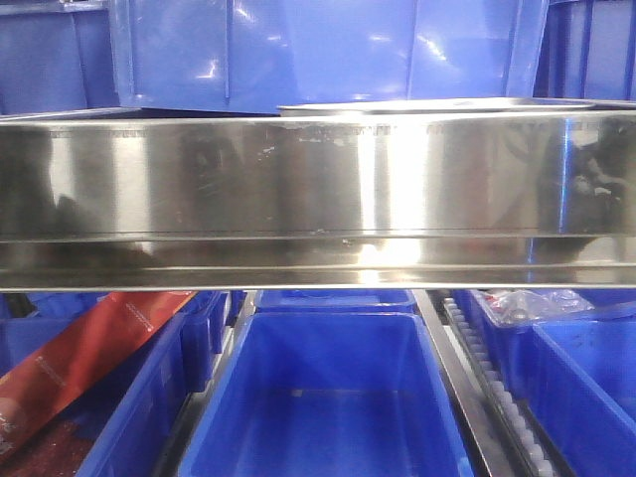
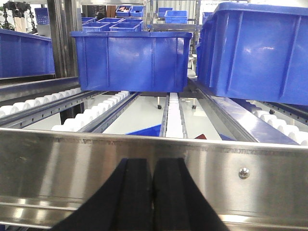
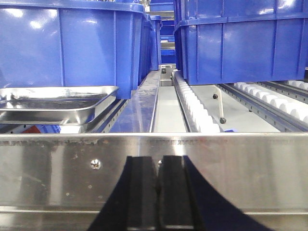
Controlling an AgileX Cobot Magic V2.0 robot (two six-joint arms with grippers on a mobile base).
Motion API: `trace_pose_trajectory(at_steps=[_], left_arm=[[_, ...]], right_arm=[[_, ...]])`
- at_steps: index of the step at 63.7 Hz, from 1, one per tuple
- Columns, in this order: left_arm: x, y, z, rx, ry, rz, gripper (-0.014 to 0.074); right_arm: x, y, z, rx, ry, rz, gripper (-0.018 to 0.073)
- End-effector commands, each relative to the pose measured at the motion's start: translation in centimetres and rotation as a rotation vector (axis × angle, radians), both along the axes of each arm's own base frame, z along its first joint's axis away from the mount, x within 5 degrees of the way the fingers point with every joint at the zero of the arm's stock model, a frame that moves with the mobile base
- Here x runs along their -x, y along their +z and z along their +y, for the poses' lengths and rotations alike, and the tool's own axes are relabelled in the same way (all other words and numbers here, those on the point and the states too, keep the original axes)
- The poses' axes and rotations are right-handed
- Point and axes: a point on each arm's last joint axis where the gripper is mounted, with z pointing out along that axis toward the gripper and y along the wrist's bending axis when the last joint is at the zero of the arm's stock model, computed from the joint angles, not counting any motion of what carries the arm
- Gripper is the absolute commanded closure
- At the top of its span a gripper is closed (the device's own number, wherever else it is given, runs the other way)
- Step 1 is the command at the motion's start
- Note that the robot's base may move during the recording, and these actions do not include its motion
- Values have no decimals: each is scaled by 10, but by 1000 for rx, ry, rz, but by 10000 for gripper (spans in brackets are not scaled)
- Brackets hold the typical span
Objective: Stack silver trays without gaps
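A silver tray (image 3: 57, 103) rests on the roller shelf at the left of the right wrist view, in front of a blue bin (image 3: 62, 43). Whether another tray is nested in it I cannot tell. In the front view only a thin strip of tray rim (image 1: 427, 103) shows above the long steel band (image 1: 318, 189). My right gripper (image 3: 159, 159) is shut and empty, low in front of the band, right of the tray and apart from it. My left gripper (image 2: 153, 163) is also shut on nothing, facing the band (image 2: 57, 163). No tray appears in the left wrist view.
Blue bins stand on the roller lanes behind the band (image 2: 132, 60) (image 2: 260, 48) (image 3: 240, 38). White rollers (image 3: 195, 103) run between steel rails. Below the band sit more blue bins (image 1: 328, 397), one holding a red packet (image 1: 89, 348).
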Motion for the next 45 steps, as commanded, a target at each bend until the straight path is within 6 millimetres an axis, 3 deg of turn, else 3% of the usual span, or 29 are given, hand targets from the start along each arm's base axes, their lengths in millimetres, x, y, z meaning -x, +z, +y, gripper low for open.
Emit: trace_pose_trajectory(at_steps=[1, 45], left_arm=[[0, 2, 0, 3, -3, -19, 602], [0, 2, 0, 3, -3, -19, 602]], right_arm=[[0, 2, 0, 2, -2, -19, 636], [0, 4, 0, 4, -5, -50, 636]])
